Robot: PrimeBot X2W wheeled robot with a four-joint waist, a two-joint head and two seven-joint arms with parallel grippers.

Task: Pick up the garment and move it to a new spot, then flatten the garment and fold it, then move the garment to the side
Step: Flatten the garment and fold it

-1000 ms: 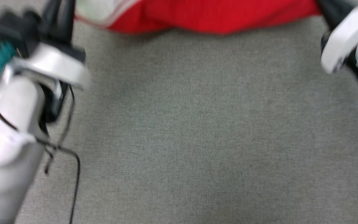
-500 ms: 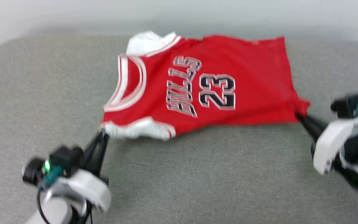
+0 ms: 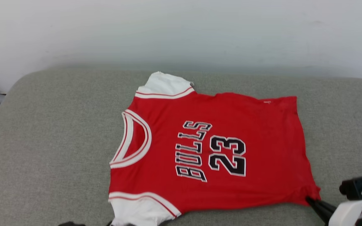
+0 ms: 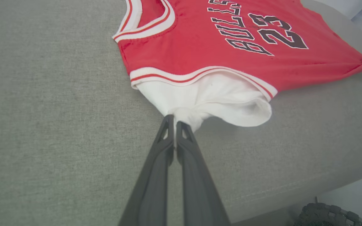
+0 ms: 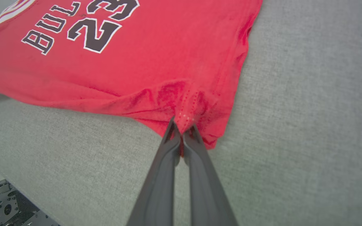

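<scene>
Lying print-up mid-frame in the head view, the red jersey T-shirt (image 3: 218, 150) is spread on the grey cushion (image 3: 42, 141). At lower centre of the left wrist view its white sleeve (image 4: 212, 100) is pinched in the closed jaws of the left gripper (image 4: 174, 120). In the right wrist view the hem corner (image 5: 196, 103) is likewise clamped by the right gripper (image 5: 182, 127). Both corners are likely held for pulling flat. The pinches are shown by the wrist views, the whole outline by the head view.

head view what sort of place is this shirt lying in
Probably an indoor workroom or lab: a grey fabric-covered cushion with rounded corners sits against a bare white wall, and the garment is spread on it.
</scene>
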